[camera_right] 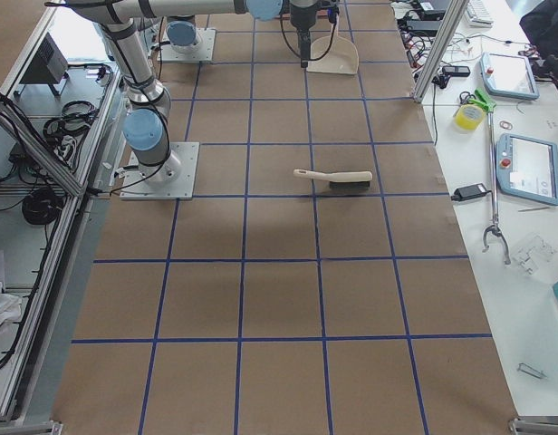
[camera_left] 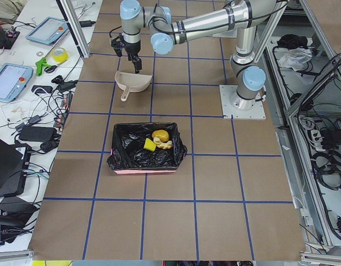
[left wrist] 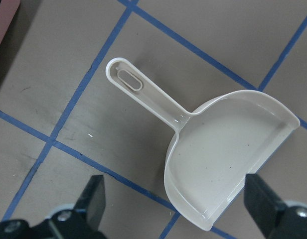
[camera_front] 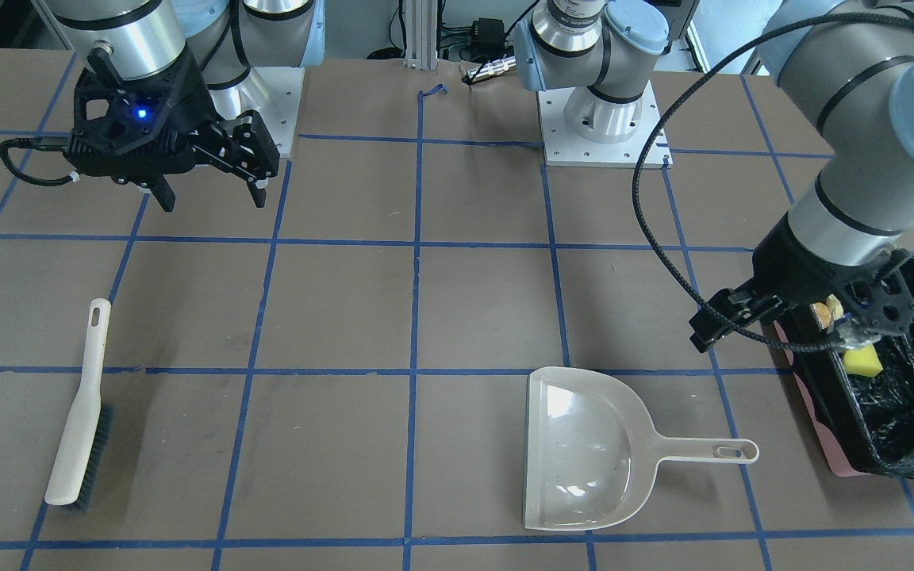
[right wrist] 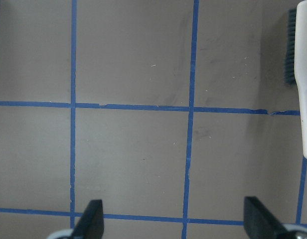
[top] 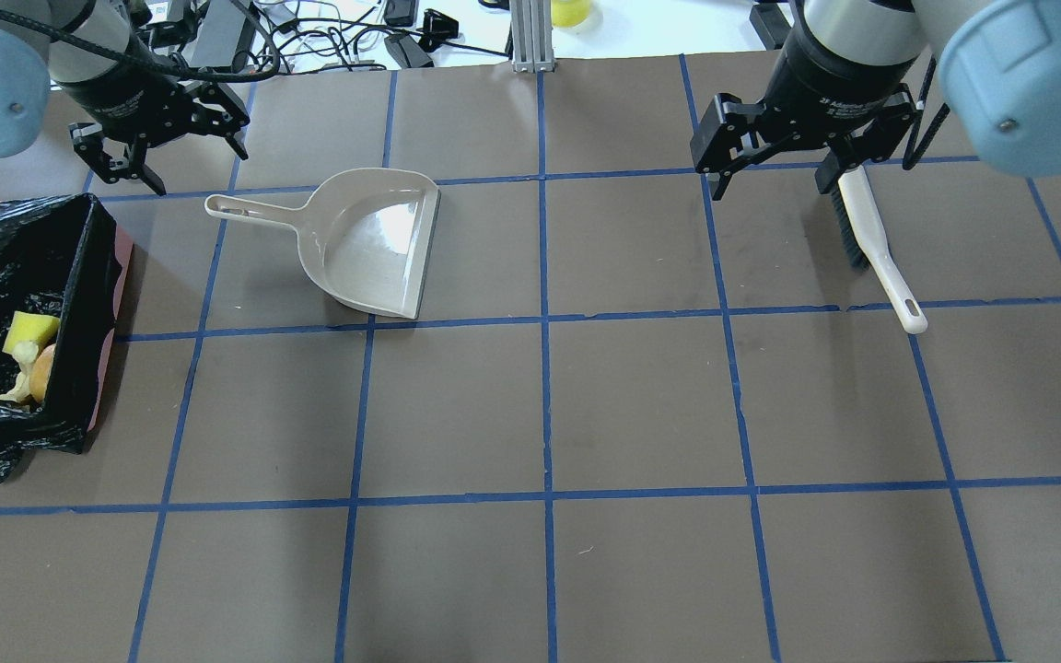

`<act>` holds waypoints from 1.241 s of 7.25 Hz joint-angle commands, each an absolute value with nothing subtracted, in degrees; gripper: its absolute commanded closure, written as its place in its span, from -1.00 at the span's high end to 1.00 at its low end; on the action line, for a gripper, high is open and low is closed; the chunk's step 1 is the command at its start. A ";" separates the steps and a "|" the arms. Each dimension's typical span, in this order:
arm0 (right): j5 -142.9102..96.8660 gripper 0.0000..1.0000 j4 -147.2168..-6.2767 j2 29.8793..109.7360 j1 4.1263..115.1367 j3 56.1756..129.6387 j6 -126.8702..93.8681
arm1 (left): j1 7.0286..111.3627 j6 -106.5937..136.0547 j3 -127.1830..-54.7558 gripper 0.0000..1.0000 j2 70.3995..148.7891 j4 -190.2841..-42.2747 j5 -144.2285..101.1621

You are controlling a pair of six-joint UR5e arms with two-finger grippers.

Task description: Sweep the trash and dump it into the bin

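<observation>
The glossy orange-yellow lump [top: 42,371], pale yellow crescent [top: 20,390] and green-and-yellow sponge chunk [top: 30,329] lie inside the pink rectangular bin [top: 112,313] with its black plastic liner. Near it, the beige plastic dustpan [top: 374,241] lies flat, and the left gripper [top: 171,155] hangs above it, spread wide and empty. The right gripper [camera_front: 212,198], equally spread and empty, hovers near the white-handled brush [top: 876,253].

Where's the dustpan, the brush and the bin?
dustpan [top: 374,244], overhead view, middle of its scoop.
brush [camera_front: 81,404], front-facing view, on its white handle.
bin [top: 110,331], overhead view, on its pink side wall.
</observation>
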State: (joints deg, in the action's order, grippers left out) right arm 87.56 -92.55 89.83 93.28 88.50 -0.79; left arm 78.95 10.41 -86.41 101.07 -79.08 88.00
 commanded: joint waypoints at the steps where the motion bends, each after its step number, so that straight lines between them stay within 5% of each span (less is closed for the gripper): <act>1: 87.54 1.00 -92.55 89.82 93.25 88.51 -0.79 | 79.01 1.80 -86.40 1.00 96.53 -84.79 88.24; 4: 87.63 1.00 -92.55 89.82 93.25 88.51 -0.70 | 80.32 -3.52 -86.57 1.00 89.58 -91.13 90.09; 9: 87.63 1.00 -92.55 89.82 93.25 88.51 -0.79 | 90.88 -1.93 -89.99 1.00 89.05 -85.34 90.35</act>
